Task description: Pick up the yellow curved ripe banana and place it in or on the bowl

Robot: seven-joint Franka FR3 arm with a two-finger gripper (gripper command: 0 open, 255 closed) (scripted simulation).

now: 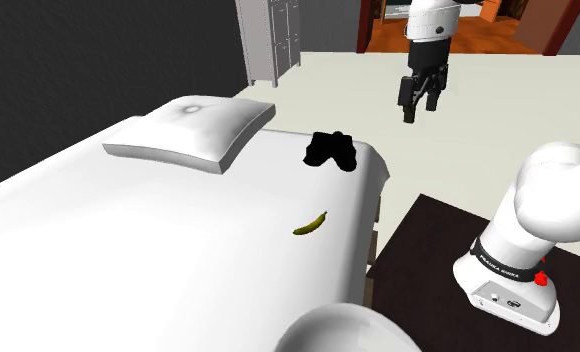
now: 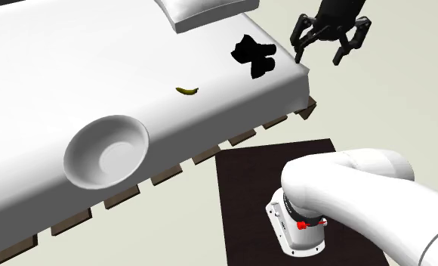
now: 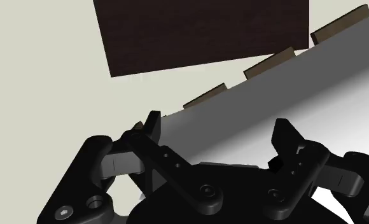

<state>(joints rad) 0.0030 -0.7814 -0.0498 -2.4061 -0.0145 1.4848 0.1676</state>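
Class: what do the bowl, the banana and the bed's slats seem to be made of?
Bowl: plain grey, smooth, soft shading; material unclear.
Banana: fruit, dull yellow skin, curved.
Slats: probably wood, flat brown blocks, matte.

Pale lettering on black band, too small to read

One banana, one bowl, one pillow, one black lump.
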